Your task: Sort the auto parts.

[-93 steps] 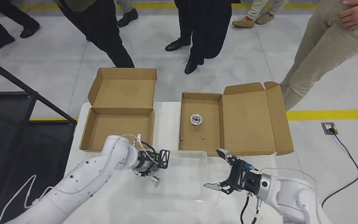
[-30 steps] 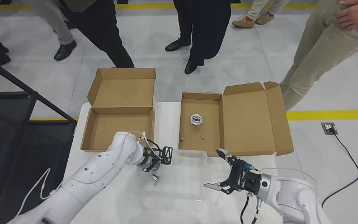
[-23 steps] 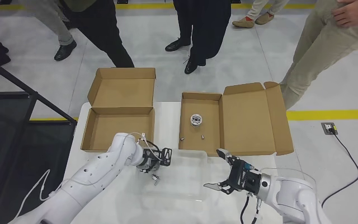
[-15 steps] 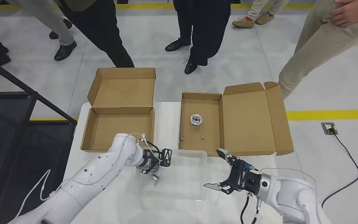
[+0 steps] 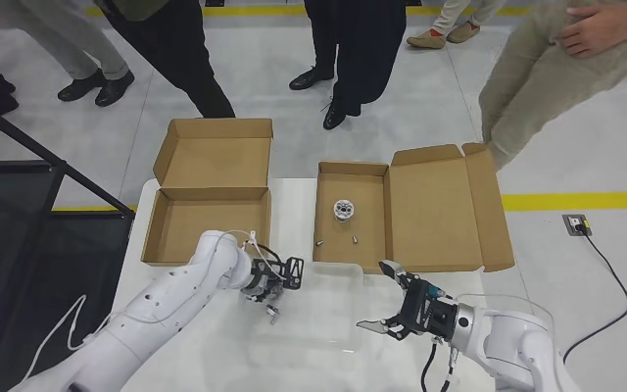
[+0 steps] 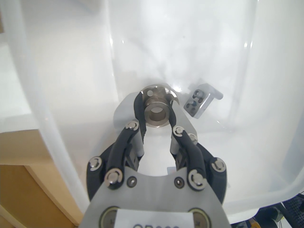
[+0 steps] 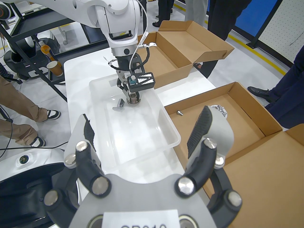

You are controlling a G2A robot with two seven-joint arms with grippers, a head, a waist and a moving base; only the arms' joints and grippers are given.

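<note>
Left arm has crept a bit to the right over the clear plastic tray (image 7: 174,134). The right gripper (image 7: 144,122), nearest, hasn't budged, jaws spread wide, probably waiting its turn. Farther in, the left gripper (image 6: 154,107) is clamped on a stubby metal flanged bushing (image 6: 155,115) down in the tray, next to a holed L-shaped bracket (image 6: 200,103), looking ready to lift it toward the far left box (image 5: 206,227) or right box (image 5: 364,194), both plain cardboard.

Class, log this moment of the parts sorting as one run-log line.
left hand: shut on brass bushing, in clear tray | bracket: beside it, in tray | right hand: open, holding nothing
</note>
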